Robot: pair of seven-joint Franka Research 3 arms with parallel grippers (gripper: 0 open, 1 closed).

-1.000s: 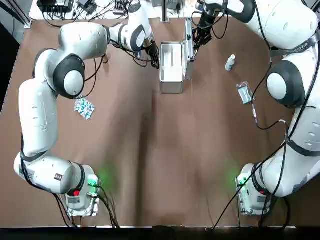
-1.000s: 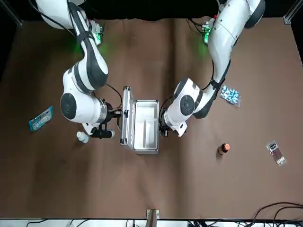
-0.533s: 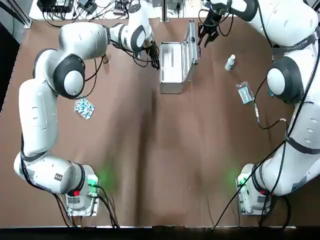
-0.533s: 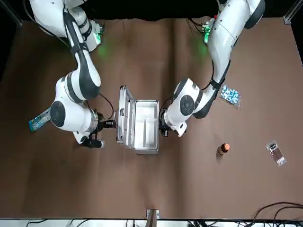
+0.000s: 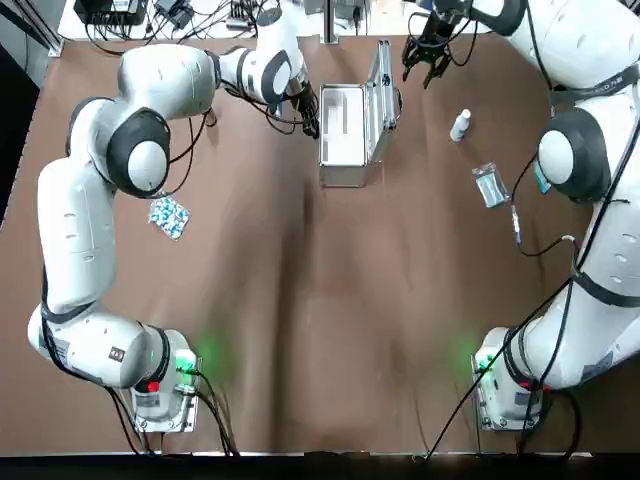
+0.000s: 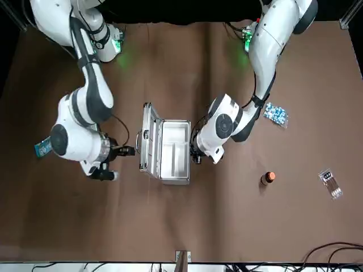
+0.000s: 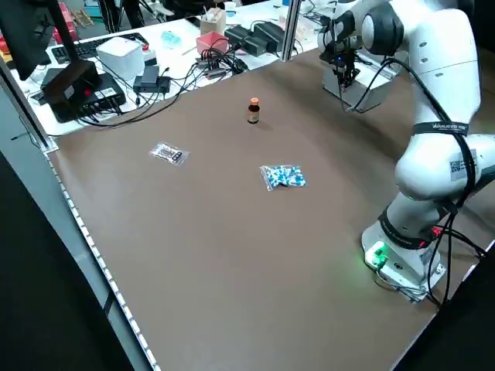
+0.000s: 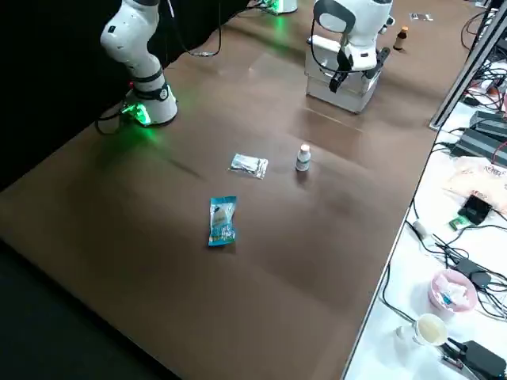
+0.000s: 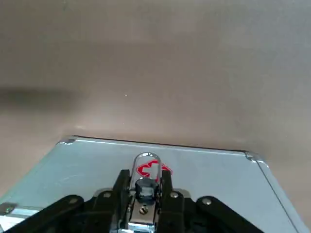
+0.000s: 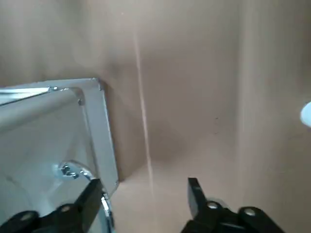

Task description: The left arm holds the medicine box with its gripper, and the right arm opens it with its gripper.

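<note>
Silver metal medicine box (image 5: 343, 135) sits at the far middle of the brown table (image 5: 330, 300). It is open, and its lid (image 5: 380, 85) stands near upright along the box's right side.

The left arm reaches far forward with the elbow bent and the wrist turned in at the box's left wall. The left gripper (image 9: 145, 184) is pinched tight on the small metal clasp (image 9: 145, 162) there, beside a red cross mark.

The right arm is stretched to the far edge, wrist angled toward the lid. The right gripper (image 6: 130, 151) hangs just beside the lid's outer face without touching it. Its fingers are spread with nothing between them.

Counts:
- Boxes: one.
- Bottles: two. The white bottle (image 5: 460, 125) is to the right of the box, and the brown bottle (image 6: 267, 178) is to the left of it, near the far edge.
- Flat packs: four.
  - On the left side are the blue blister pack (image 5: 168, 215) and a dark sachet (image 6: 330, 182).
  - On the right side are a clear packet (image 5: 488, 185) and a teal packet (image 8: 222, 220).

All six lie apart from one another and from the box.
</note>
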